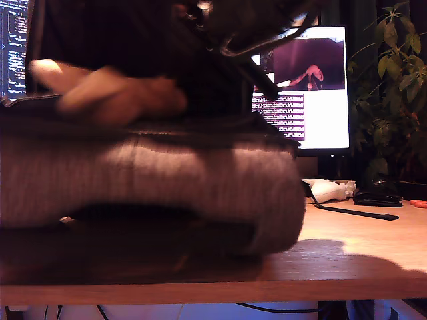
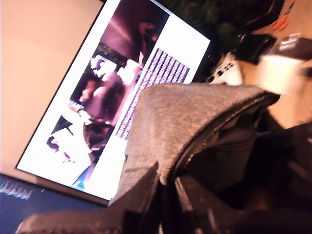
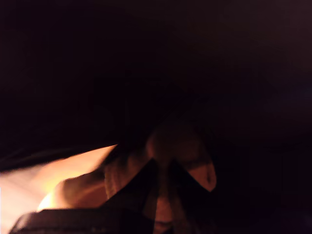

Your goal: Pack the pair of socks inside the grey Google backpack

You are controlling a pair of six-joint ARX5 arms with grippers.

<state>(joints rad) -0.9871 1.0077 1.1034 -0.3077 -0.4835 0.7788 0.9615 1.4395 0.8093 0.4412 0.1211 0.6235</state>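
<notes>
1. While the first gripper (image 2: 163, 192) pinches the grey Google backpack (image 1: 200, 180) at its zip edge, lifting the flap, the mouth gapes.
2. Deep in that dark interior, the second gripper (image 3: 163, 178) is clamped on the pair of socks (image 3: 183, 156), already inside.

Probably office: desk (image 1: 347, 247), monitor (image 1: 313, 93)

Motion blur smears the pale shape (image 1: 107, 93) atop the grey Google backpack (image 1: 200, 180) at the exterior view's upper left — the second wrist view is mostly darkness.
</notes>
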